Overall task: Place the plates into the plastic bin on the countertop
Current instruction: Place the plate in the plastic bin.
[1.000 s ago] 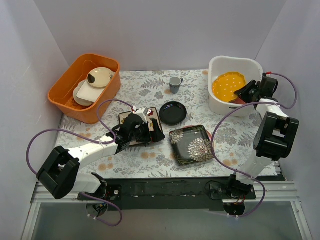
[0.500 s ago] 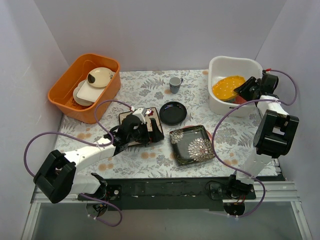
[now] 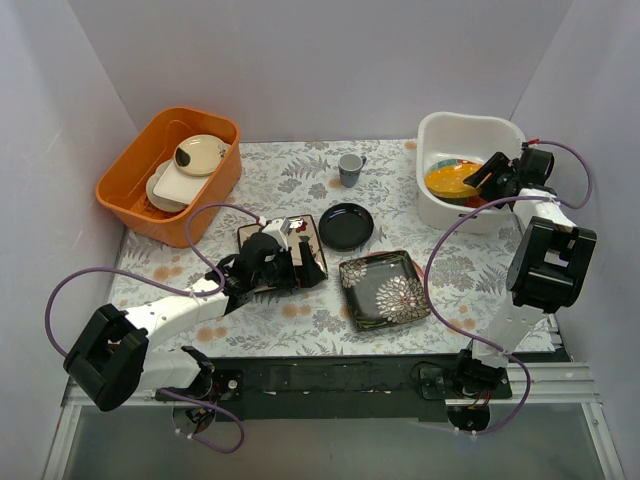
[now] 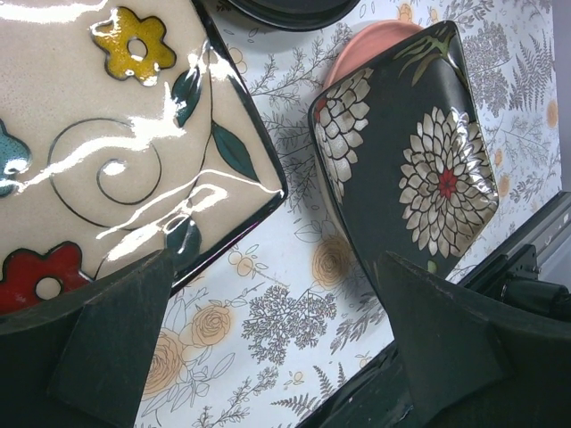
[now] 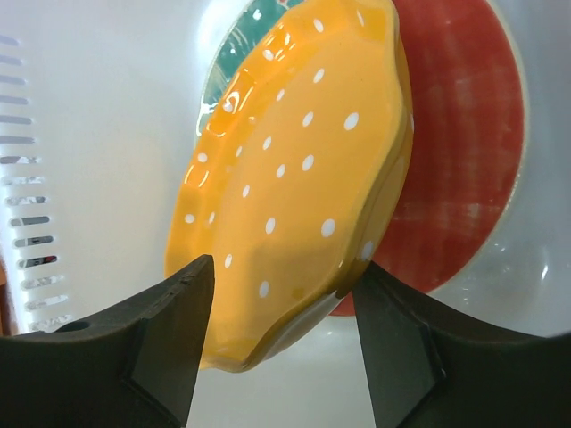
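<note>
Trouble spot is the right pincer [image 5: 281,272]: its jaws are spread with the near rim of the yellow scalloped plate [image 5: 294,178] between them, and that plate sits tilted in the white bin [image 3: 440,215] on the red-teal plate [image 5: 455,152], so backing out crooked could hook the rim and flip it; the left pincer [image 4: 275,260] gapes wide over a corner of the cream flowered plate [image 4: 107,134] on the bench [image 3: 300,170], with the black flowered plate [image 4: 419,160] just beside, so a sloppy close might shove that one. Left wrist view shows a pink plate [image 4: 366,49] tucked under the black one, which I can't make out from overhead.
</note>
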Robot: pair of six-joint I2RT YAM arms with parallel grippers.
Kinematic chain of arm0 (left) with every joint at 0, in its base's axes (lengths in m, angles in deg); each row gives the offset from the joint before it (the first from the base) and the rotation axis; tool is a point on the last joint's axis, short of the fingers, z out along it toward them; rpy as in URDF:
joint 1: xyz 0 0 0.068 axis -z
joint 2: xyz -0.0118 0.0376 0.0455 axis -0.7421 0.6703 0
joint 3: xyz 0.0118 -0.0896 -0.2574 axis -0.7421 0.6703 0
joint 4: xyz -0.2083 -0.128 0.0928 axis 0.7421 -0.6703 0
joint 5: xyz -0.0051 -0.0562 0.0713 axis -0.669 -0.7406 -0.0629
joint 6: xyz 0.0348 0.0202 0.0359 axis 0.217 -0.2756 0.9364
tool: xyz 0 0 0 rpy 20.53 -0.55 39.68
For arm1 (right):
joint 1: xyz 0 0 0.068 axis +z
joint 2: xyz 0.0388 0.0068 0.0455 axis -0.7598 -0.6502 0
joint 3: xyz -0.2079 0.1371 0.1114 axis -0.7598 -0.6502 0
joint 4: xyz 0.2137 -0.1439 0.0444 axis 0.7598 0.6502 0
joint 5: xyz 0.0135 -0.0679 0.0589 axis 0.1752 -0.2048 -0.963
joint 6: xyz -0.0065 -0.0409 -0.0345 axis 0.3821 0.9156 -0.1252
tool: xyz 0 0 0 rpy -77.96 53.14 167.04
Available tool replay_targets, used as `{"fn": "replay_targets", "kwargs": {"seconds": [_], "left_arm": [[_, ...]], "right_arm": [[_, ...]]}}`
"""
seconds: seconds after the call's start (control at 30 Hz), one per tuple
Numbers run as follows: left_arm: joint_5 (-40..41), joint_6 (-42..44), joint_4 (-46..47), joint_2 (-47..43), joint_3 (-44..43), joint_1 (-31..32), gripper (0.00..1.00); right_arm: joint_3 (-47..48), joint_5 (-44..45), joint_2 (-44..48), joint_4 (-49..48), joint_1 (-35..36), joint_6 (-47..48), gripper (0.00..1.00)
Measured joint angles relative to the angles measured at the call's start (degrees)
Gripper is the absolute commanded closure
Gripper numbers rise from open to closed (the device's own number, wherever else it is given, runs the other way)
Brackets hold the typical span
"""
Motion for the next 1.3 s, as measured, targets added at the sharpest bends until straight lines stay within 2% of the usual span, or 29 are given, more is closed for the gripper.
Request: {"fn": "replay_targets", "kwargs": {"seconds": [0.6,1.0,1.3], "left_arm": [[-0.7,0.3,0.5,0.0,0.1,0.0,0.02],[-2.4,1.4,1.7,1.4,0.1,0.0,0.02],[-3.8,1.4,2.9,3.8,0.1,0.0,0.02]], "right_arm": [[1.7,7.5,-1.8,5.6,0.7,4.7,0.08],[1.7,14.9,0.4,6.3,2.4,7.0,0.06],[0.7,23.7,8.3,6.0,4.4,9.3,0.05]]}}
